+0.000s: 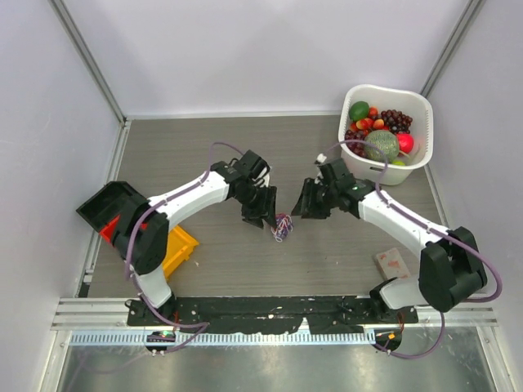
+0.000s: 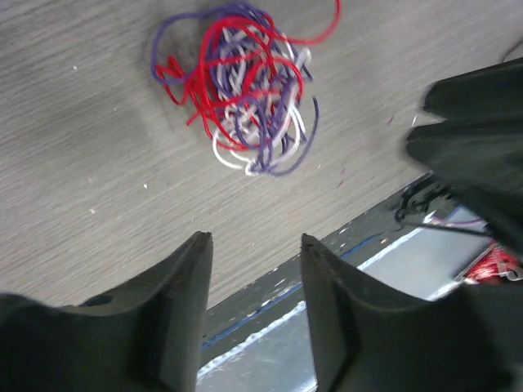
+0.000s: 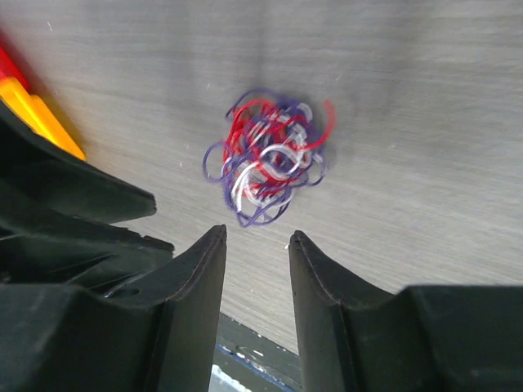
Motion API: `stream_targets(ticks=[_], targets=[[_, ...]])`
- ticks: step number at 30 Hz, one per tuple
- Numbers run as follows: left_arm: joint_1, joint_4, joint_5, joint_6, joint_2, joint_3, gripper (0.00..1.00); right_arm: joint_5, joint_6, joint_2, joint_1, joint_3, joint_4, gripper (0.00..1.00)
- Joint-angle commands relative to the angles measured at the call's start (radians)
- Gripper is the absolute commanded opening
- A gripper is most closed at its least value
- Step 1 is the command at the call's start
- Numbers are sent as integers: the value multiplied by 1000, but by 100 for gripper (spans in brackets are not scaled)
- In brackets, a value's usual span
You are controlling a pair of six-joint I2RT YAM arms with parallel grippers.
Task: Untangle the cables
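The left gripper [image 2: 252, 241] stands part open with nothing between its jaws. In its own view the cables [image 2: 245, 90] lie straight ahead at 12 o'clock, clear of the fingertips, flat on the bench [image 2: 73, 163]. The right gripper [image 3: 255, 237] is the same, part open and empty, with the cables at 12 o'clock and a little way off.

From above, the two grippers flank the clump closely, the left at about 10 o'clock of it and the right at about 2 o'clock. The red, white and purple wires are in one tight ball of loops, not yet pulled apart. A red end sticks out at 1 o'clock in the left wrist view. The blur makes it hard to say whether it is a free end or only a loop.

Risks from here:
- Both grippers biting into the middle of the ball would likely take several colours at once, and pulling apart would draw the knot tighter.
- The fingers are near each other, so closing in on so small a target could make them knock together.
- The wires are thin and lie flat, so a grasp set too high could shut on air and one set too low could scrape the bench.
- One gripper lifting alone would probably carry off the whole clump, since nothing pins it down
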Motion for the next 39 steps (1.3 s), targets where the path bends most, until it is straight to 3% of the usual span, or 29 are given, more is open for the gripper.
stream_targets(ticks=[1, 10, 20, 22, 25, 28, 35, 39], targets=[[52, 118, 137, -73, 53, 42, 54, -229, 37, 31, -184, 22, 66, 43], [75, 247, 203, -187, 135, 25, 47, -331, 49, 100, -202, 2, 107, 47], [74, 255, 208, -201, 175, 25, 26, -400, 29, 128, -178, -75, 156, 48], [74, 242, 199, -194, 178, 28, 26, -403, 19, 142, -161, -72, 157, 49], [75, 224, 168, -181, 163, 22, 40, -402, 15, 148, -153, -69, 157, 49], [78, 229, 147, -177, 134, 2, 45, -402, 12, 154, -153, -70, 157, 49], [105, 301, 174, -214, 146, -23, 44, -399, -23, 188, -149, -60, 150, 49], [106, 356, 206, -257, 178, -10, 31, -403, -72, 232, -149, -6, 105, 49]])
